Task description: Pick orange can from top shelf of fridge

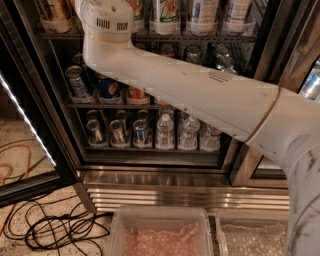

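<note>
The orange can (52,9), golden with dark streaks, stands in a clear tray (55,24) at the left end of the top shelf (200,37) of the fridge (150,177); only its lower part shows. My white arm (190,90) reaches from the right up to its wrist housing (105,20), just right of the can. My gripper is beyond the top edge of the view, hidden.
Tall white cans (165,12) stand right of the wrist on the top shelf. Short soda cans (107,87) fill the middle rack, with small cans and water bottles (165,132) below. The open door (25,125) is at left. Cables (60,230) and two plastic bins (160,235) are on the floor.
</note>
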Motion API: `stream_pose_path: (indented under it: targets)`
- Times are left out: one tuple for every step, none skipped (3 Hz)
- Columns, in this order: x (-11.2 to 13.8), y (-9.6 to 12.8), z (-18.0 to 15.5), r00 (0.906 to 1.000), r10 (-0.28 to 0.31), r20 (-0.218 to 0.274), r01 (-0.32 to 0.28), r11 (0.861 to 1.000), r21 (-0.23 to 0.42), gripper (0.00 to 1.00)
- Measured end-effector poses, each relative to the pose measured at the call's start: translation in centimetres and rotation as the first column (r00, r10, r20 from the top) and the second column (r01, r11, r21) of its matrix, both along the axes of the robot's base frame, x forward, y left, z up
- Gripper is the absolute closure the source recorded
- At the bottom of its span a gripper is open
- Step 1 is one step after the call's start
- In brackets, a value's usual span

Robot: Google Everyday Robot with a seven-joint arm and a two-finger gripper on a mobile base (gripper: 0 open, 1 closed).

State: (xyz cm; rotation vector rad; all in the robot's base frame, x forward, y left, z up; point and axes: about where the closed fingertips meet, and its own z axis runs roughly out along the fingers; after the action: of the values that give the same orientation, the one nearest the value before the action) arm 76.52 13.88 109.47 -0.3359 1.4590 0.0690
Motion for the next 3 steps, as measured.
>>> stream_pose_path:
  targets:
    - [0.0, 0.0, 0.0, 1.0, 0.0, 0.0, 0.0, 1.0, 0.0, 0.92]
    - [-0.1, 0.1, 0.1, 0.9999, 0.01, 0.012, -0.01, 1.0, -0.024, 1.0]
    - [-0.9, -0.2, 1.9, 0.9996, 0.01, 0.026, -0.01, 1.0, -0.023, 1.0]
